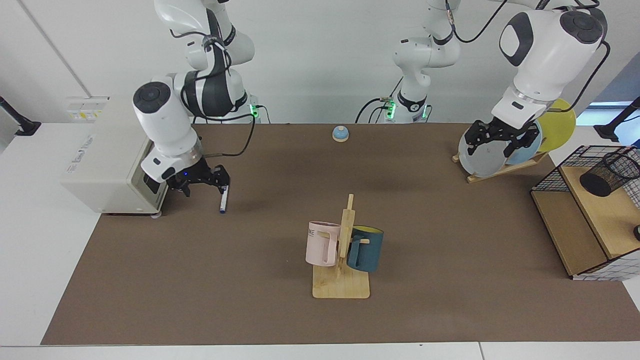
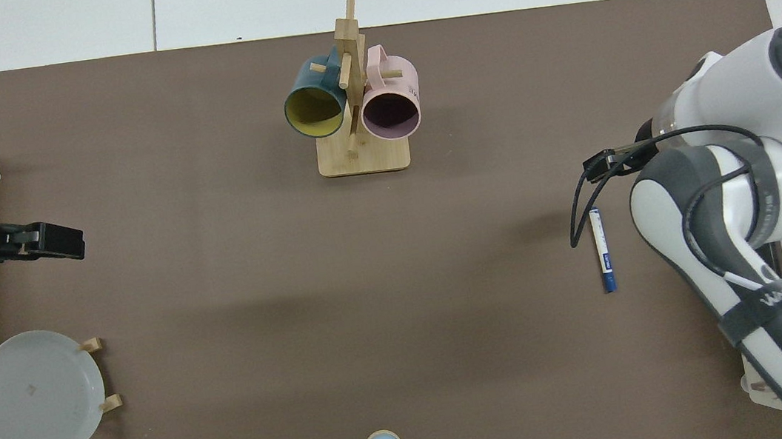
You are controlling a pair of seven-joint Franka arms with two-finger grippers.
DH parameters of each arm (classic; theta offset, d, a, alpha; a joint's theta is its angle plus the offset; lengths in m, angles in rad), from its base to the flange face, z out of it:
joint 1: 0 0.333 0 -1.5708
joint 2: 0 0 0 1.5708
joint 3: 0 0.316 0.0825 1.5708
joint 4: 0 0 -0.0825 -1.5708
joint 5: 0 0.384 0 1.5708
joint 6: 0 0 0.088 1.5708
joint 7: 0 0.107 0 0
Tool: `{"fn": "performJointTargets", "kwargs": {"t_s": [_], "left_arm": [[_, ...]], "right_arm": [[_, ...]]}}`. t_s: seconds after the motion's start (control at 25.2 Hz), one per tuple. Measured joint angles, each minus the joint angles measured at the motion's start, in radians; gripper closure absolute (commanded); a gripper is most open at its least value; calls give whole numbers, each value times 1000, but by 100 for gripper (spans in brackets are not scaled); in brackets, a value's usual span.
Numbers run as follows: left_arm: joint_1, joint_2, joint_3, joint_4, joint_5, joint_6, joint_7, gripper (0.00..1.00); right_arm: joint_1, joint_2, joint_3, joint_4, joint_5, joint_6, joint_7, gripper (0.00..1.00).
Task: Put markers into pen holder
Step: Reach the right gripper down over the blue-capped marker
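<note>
The marker, white with blue ends, lies flat on the brown mat; in the top view the marker sits at the right. My right gripper hangs low and open just beside the marker's end nearer the mug rack, nothing between its fingers; from above, the right gripper shows past that end. The pen holder, a black mesh cup, sits on the wooden shelf at the facing view's right edge and is out of the top view. My left gripper waits open in front of the plates, also seen as the left gripper from above.
A toaster oven stands right behind the right arm. A wooden mug rack with a pink and a blue mug is mid-mat. A plate rack, a small blue bell and the wire-grid shelf frame line the far and side edges.
</note>
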Motion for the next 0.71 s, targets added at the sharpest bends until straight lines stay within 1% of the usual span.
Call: {"fn": "performJointTargets", "kwargs": {"t_s": [0.32,0.4,0.56,0.71], "left_arm": [[0,0,0,-2,0,0,0,0],[0,0,0,-3,0,0,0,0],[0,-1,0,-5,0,0,0,0],[0,-4,0,-11,0,0,1,0]], "right_arm": [[8,13,-1,-155,6,134,48,0],[8,15,-2,-183,6,148,50,0],[7,37,-4,-218,7,155,54,0],[3,61,-6,-226,17,165,66,0]]}}
